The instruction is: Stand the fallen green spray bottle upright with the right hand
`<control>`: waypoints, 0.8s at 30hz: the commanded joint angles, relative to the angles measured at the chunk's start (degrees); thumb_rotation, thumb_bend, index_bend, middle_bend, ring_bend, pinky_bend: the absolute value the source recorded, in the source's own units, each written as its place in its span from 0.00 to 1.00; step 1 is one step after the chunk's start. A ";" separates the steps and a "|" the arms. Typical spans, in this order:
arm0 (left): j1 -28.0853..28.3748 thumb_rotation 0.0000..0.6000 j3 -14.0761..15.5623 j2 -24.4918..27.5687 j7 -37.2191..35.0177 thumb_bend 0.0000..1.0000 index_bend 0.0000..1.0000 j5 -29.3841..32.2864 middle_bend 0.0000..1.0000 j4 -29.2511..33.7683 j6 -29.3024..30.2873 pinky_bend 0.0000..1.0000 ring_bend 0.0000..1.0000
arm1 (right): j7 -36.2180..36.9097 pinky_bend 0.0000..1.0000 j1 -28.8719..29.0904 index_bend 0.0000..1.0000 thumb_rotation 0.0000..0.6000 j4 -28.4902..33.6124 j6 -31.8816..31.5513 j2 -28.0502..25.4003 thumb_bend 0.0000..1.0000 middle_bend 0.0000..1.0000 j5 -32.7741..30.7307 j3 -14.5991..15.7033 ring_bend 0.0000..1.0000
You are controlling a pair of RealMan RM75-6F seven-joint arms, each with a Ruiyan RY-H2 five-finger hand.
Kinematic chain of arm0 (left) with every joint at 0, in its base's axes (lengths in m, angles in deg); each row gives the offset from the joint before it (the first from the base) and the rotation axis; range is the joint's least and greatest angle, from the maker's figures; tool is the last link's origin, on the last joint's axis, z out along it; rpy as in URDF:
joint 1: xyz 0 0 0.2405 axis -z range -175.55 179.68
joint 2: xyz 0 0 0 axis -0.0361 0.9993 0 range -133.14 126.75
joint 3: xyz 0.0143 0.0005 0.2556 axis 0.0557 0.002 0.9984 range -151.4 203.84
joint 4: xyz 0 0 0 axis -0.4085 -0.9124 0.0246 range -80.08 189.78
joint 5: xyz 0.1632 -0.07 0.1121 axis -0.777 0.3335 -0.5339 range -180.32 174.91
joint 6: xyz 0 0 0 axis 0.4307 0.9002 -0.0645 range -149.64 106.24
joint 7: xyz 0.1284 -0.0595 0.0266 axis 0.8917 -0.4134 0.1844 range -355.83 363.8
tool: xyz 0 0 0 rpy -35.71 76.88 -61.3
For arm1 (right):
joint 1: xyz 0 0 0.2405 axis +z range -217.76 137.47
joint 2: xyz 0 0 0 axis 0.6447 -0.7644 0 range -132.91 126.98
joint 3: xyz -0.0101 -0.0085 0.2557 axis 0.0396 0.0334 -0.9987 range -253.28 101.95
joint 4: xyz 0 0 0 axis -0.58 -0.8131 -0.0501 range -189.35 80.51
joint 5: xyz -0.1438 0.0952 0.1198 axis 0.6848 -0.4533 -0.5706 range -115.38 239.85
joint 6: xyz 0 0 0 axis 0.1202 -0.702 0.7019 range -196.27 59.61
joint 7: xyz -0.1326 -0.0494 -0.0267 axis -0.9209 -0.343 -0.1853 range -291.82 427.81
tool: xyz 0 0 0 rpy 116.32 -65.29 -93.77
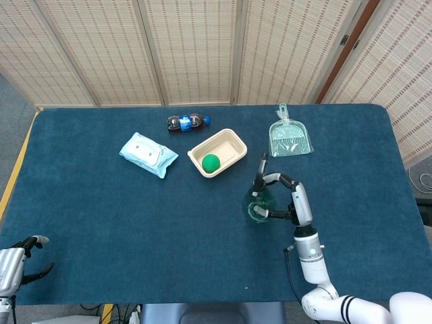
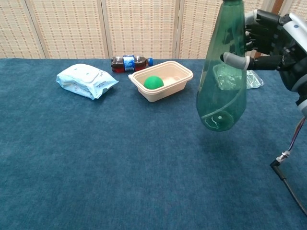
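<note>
The green spray bottle (image 2: 221, 91) hangs in the air, nearly upright, its base tilted toward the camera and clear of the blue table (image 2: 96, 167). My right hand (image 2: 271, 40) grips its upper body from the right, fingers wrapped around it. The spray head is cut off by the top edge of the chest view. From the head view the bottle (image 1: 258, 200) appears end-on, with the black nozzle pointing up, and my right hand (image 1: 289, 199) beside it. My left hand (image 1: 15, 264) idles at the table's near left corner, holding nothing, fingers apart.
A beige tray (image 1: 226, 147) holding a green ball (image 1: 211, 162) sits just left of the bottle. A wipes pack (image 1: 148, 154), a fallen cola bottle (image 1: 185, 122) and a clear dustpan (image 1: 290, 138) lie farther back.
</note>
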 commanded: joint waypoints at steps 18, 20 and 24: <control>-0.14 1.00 0.15 -0.37 -0.88 0.16 0.37 0.19 0.46 -0.85 -0.11 0.68 0.54 | 13.64 0.46 -1.81 0.56 1.00 -18.74 -0.42 12.72 0.08 0.60 -1.40 -2.05 0.51; -0.15 1.00 0.16 -0.40 -0.90 0.16 0.37 0.20 0.46 -0.88 -0.12 0.68 0.54 | 13.83 0.46 -1.77 0.56 1.00 -19.37 -0.15 12.89 0.08 0.60 -1.29 -2.00 0.51; -0.17 1.00 0.22 -0.46 -0.97 0.16 0.37 0.22 0.46 -0.95 -0.17 0.68 0.54 | 14.27 0.46 -1.78 0.56 1.00 -20.73 0.75 13.25 0.08 0.60 -0.92 -1.43 0.51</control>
